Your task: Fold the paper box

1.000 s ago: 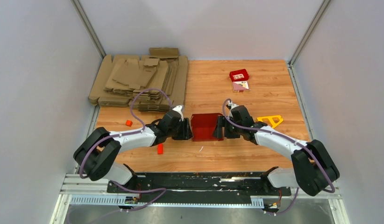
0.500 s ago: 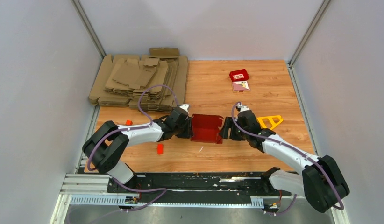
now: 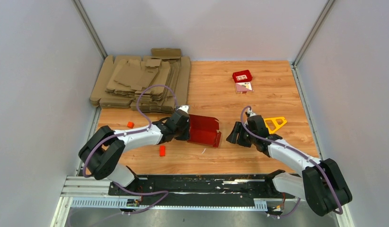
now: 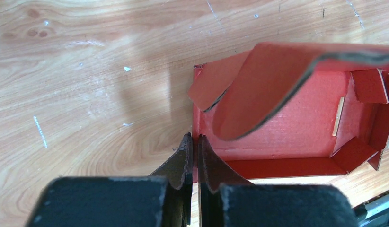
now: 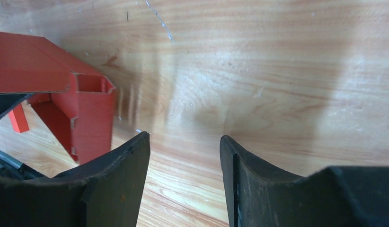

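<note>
My left pincer [image 4: 193,142] is clenched on the near wall of the bright red creased-card paper box [image 4: 287,127] right ahead of it, my right pincer [image 5: 183,142] gapes clear of it, so I reckon that one-edge pinch could let it swivel or crumple.

Centre frame: paper box [image 3: 203,130], red, part-folded, on the table [image 3: 211,90] | left gripper [image 3: 186,129] tight against its left edge | right gripper [image 3: 234,135] off to the box's right, bare wood between | upper left: brown cardboard sheets [image 3: 140,82] stacked | yellow triangle [image 3: 274,123] just beside the right arm
</note>
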